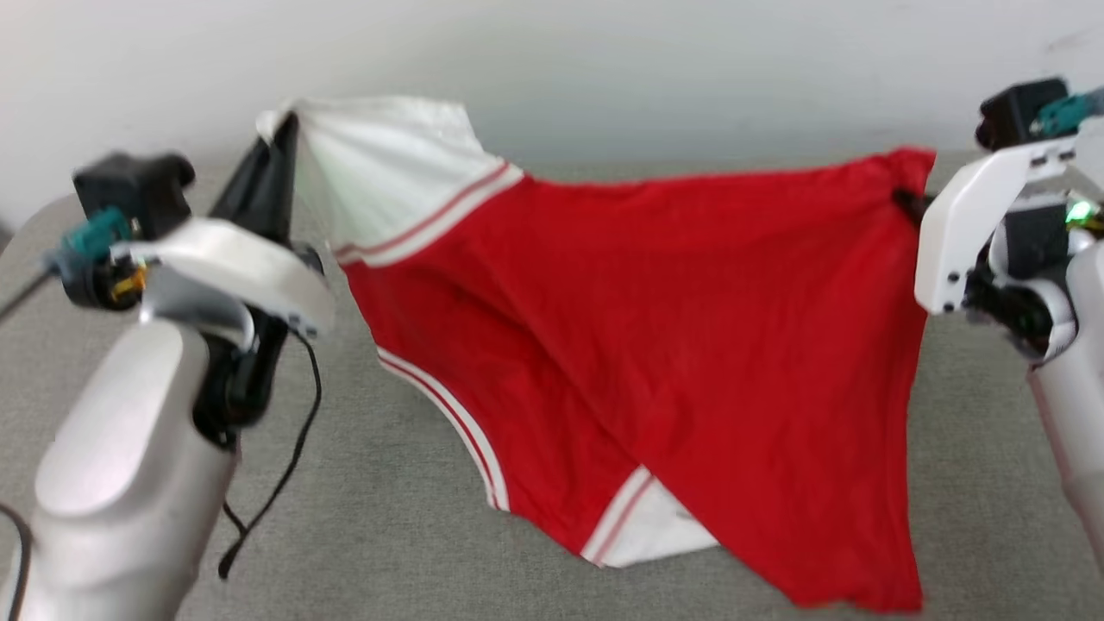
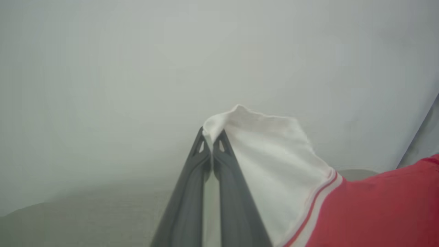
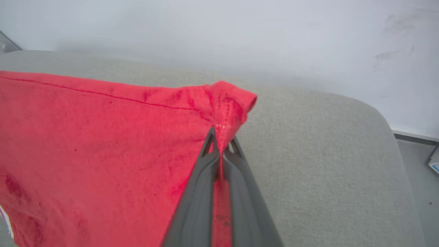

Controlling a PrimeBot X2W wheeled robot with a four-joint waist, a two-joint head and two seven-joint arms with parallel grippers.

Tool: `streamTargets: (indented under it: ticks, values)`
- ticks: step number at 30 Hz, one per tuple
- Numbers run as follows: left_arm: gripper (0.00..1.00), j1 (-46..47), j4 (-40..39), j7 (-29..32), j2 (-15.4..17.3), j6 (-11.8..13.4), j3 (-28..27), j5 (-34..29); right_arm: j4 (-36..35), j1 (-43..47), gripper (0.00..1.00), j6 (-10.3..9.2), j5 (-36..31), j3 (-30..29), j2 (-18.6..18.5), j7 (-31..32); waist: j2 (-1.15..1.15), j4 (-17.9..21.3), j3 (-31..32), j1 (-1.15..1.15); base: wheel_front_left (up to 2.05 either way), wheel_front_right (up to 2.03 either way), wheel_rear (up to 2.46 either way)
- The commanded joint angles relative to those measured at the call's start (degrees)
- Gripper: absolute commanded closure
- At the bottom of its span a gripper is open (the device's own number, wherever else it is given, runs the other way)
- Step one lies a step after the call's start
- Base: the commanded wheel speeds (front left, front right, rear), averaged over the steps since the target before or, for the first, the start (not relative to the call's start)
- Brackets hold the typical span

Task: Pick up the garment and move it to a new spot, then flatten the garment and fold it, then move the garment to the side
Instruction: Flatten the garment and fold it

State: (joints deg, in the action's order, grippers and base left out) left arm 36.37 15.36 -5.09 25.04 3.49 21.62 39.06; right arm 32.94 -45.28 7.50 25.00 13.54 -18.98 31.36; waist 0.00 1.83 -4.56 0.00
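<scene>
Garment count: one red jersey T-shirt (image 1: pixel 655 328) with white, stripe-trimmed sleeves, strung between two raised, wide-spread arms above the grey fabric surface (image 1: pixel 388 517), its folds drooping toward the near edge. Left gripper (image 2: pixel 211 137) is clamped tight on a white sleeve, and right gripper (image 3: pixel 223 135) pinches a red hem corner.

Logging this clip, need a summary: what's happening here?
The robot holds the garment stretched in the air between both arms, over a grey cushioned surface. The left gripper is shut on the white sleeve, the right gripper on a red hem corner. The rest hangs loose and creased; it is not yet flattened or folded.
</scene>
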Motion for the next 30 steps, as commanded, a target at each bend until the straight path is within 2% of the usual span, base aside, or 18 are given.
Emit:
streamTargets:
  ticks: [1, 5, 11, 16, 21, 25, 30]
  values:
    - [1.00, 1.9, 1.2, 0.1, -0.3, -0.5, -0.3, 0.3, 0.4, -1.3, 1.00, -0.02, -0.6, 0.1, 0.0, -0.8, 0.00, 0.4, 0.2, 0.00, 0.00, 0.00, 0.00]
    - [1.00, 11.0, 7.8, 0.3, -0.9, -2.3, -0.8, 0.2, 1.0, -6.7, 1.00, -0.02, -0.1, 0.8, -0.4, -3.8, 0.00, 0.8, -1.9, 0.00, 0.00, 0.00, 0.00]
    - [1.00, 26.3, 14.0, -0.8, -1.0, -3.1, -1.2, -2.1, 0.7, -17.6, 1.00, -0.02, -2.2, -0.7, -0.7, -10.3, 0.00, 1.2, -8.8, 0.00, 0.00, 0.00, 0.00]
    - [1.00, 39.9, 16.6, -1.9, -0.1, -3.8, -1.2, -5.0, -0.2, -28.4, 1.00, -0.03, -5.3, -2.7, -1.1, -15.7, 0.00, 1.1, -16.0, 0.00, 0.00, 0.00, 0.00]
    - [1.00, 52.1, 18.0, -2.8, 0.8, -4.1, -1.7, -6.9, -1.2, -38.4, 1.00, -0.03, -7.5, -4.4, -1.3, -18.2, 0.00, 0.7, -23.0, 0.00, 0.00, 0.00, 0.00]
    - [1.00, 58.8, 19.4, -3.1, 0.9, -4.9, -1.6, -7.7, -0.8, -44.7, 1.00, -0.03, -8.2, -4.4, -1.7, -19.2, 0.00, 0.3, -27.9, 0.00, 0.00, 0.00, 0.00]
    - [1.00, 62.5, 22.0, -4.4, 0.3, -5.7, -1.7, -7.3, 0.9, -49.1, 1.00, -0.03, -8.3, -3.4, -0.8, -20.4, 0.00, -0.2, -32.0, 0.00, 0.00, 0.00, 0.00]
